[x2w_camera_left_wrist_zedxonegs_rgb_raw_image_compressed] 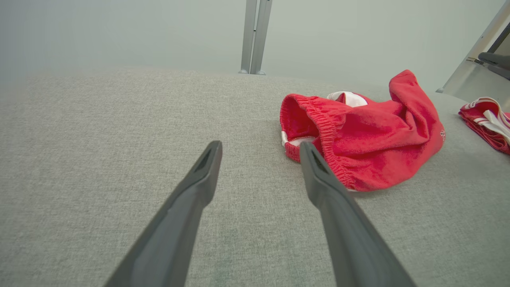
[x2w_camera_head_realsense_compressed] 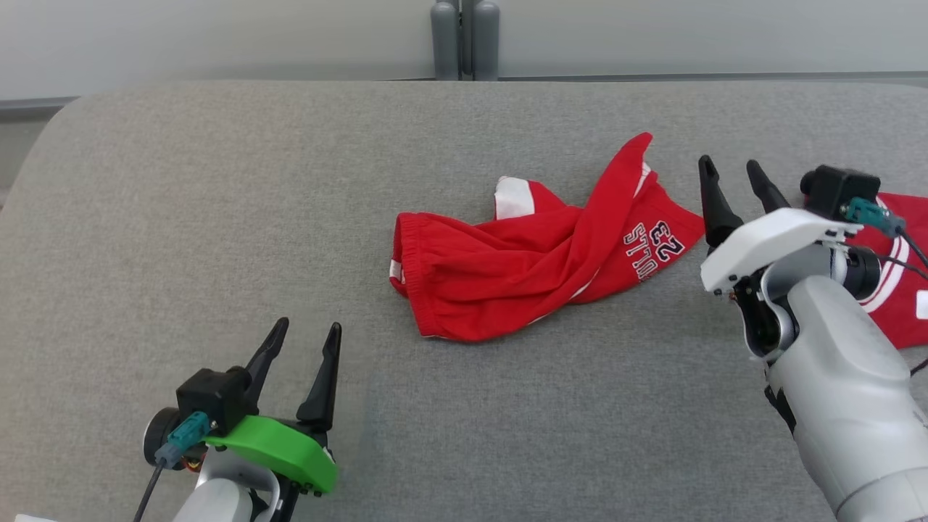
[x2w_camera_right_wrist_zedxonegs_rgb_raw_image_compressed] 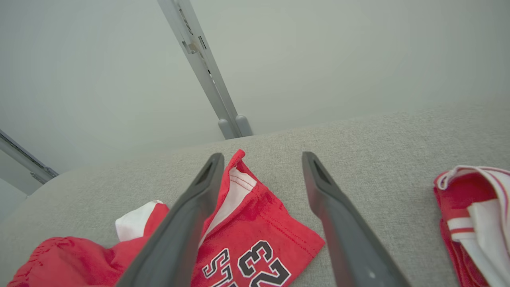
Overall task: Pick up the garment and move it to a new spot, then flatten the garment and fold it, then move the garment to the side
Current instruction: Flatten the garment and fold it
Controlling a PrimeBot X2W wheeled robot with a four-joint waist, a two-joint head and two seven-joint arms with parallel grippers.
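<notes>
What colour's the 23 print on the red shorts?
Black with a white outline, on the red shorts; clearest in the right wrist view.

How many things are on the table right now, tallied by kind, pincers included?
Red garments: 2 (crumpled shorts in the middle; red-and-white striped garment at the right edge)
Pincers: 2 (left pincer and right pincer, both open, holding nothing)
Total: 4
</notes>
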